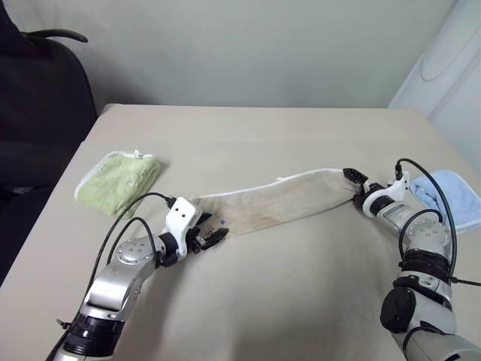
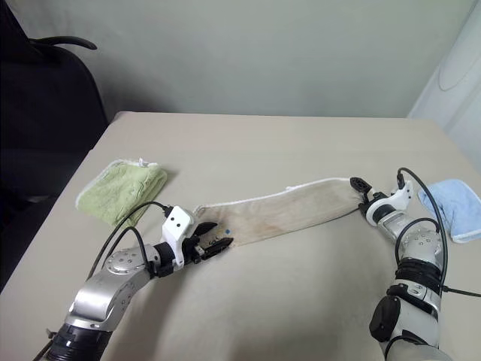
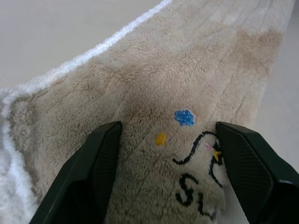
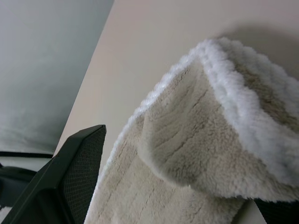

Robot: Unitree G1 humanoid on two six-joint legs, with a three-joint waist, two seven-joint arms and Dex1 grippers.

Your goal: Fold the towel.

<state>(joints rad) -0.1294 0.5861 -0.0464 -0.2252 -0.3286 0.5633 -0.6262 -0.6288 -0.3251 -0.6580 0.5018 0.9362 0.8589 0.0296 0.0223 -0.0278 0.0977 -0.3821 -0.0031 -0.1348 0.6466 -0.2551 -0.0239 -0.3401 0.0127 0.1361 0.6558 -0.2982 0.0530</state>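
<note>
Beige plush towel with white corded edging lies as a long folded strip slanting across the tan table, spanning both arms. Left gripper straddles its printed near end, black fingers spread wide on either side. Right gripper meets the far end, jaws wide around the lifted fold.
</note>
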